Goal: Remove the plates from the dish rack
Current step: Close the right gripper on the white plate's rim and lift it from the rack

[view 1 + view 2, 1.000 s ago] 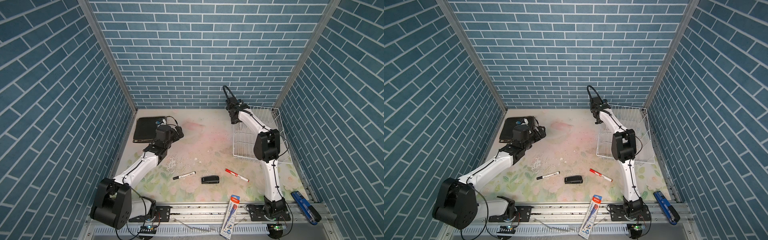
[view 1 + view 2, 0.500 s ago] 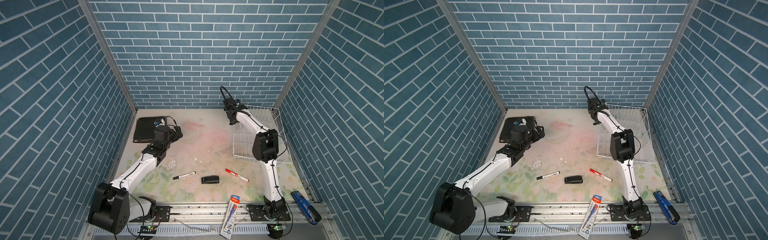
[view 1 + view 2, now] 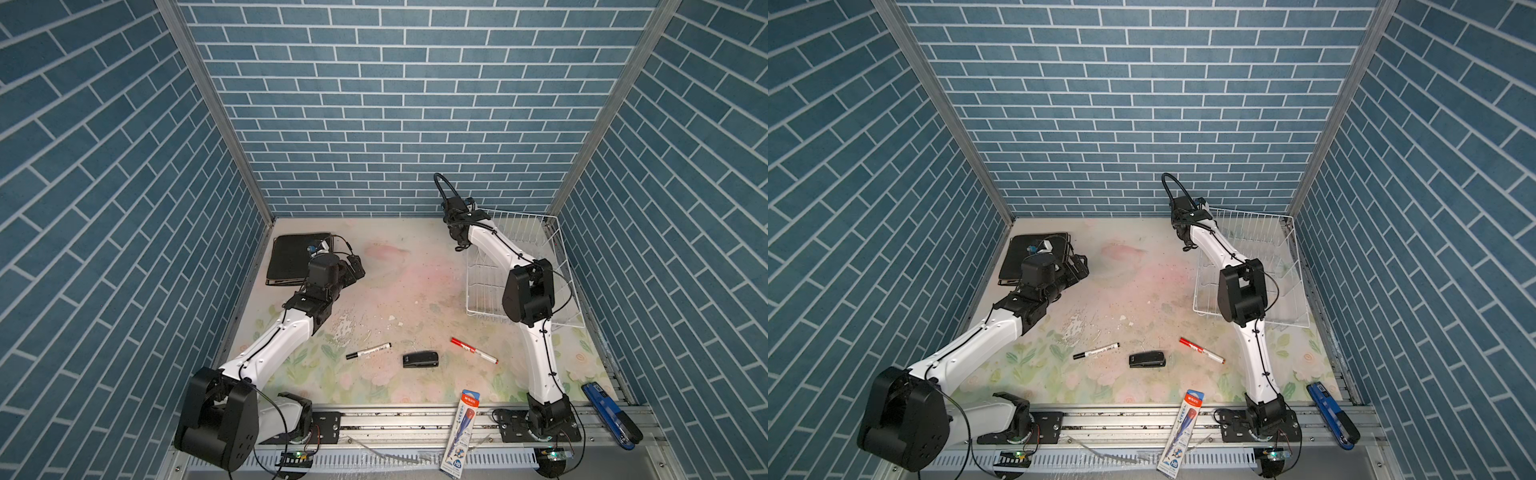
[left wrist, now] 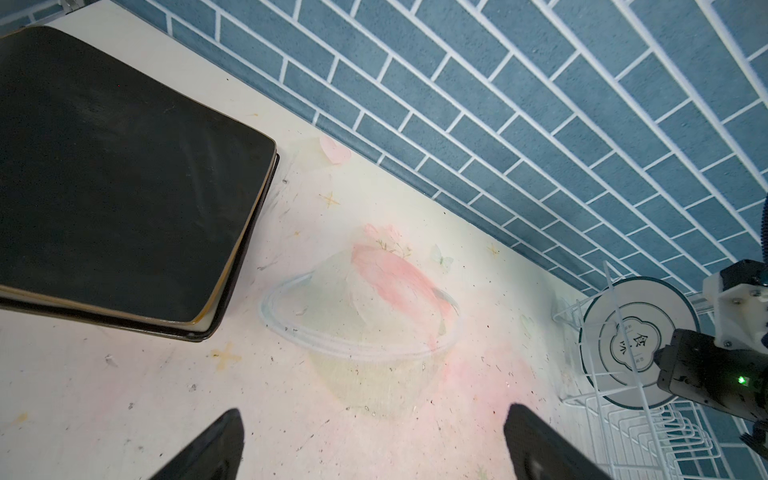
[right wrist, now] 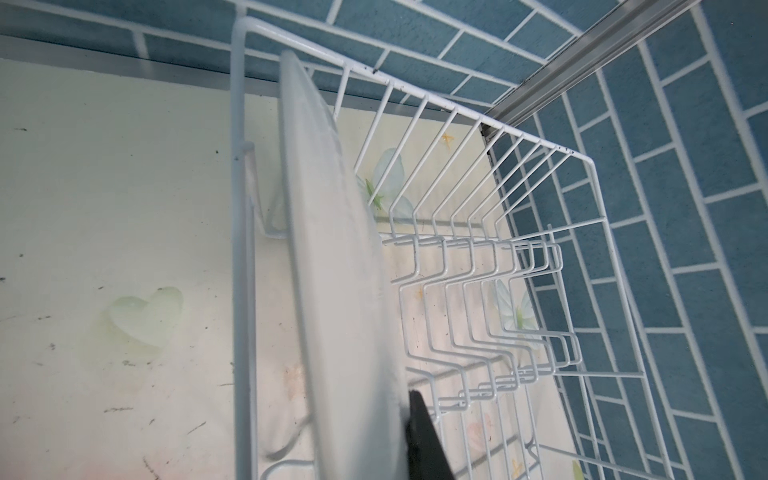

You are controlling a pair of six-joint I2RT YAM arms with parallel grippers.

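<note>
I run this rig remotely, and much is hidden from me here. In both top views the right tool (image 3: 457, 239) is masked by its own wrist, and the round plate (image 4: 638, 340) it clamps cannot be made out there. The right wrist view shows that plate (image 5: 332, 232) only edge-on, a blurred white rim with one black finger (image 5: 424, 436) pressed against it, cut off at the frame edge. The left tool (image 4: 374, 449) shows just two dark fingertips (image 4: 216, 444) standing wide apart over bare worktop (image 4: 374, 415), holding nothing.

Nearest me lie a pencil pack (image 3: 463, 430) and blue cutter (image 3: 611, 415) on the rail, then a black marker (image 3: 368, 351), a stapler (image 3: 420, 359) and a red marker (image 3: 473, 351). The right arm's elbow (image 3: 528, 291) blocks part of the rack (image 3: 552, 237).

Farther back, the rack (image 4: 615, 428) holds the round plate upright at its far left end; it is white with a dark ring and a centre mark. At far left, a stack of square plates (image 3: 291, 257) lies flat, a black one on top (image 4: 116, 178).
</note>
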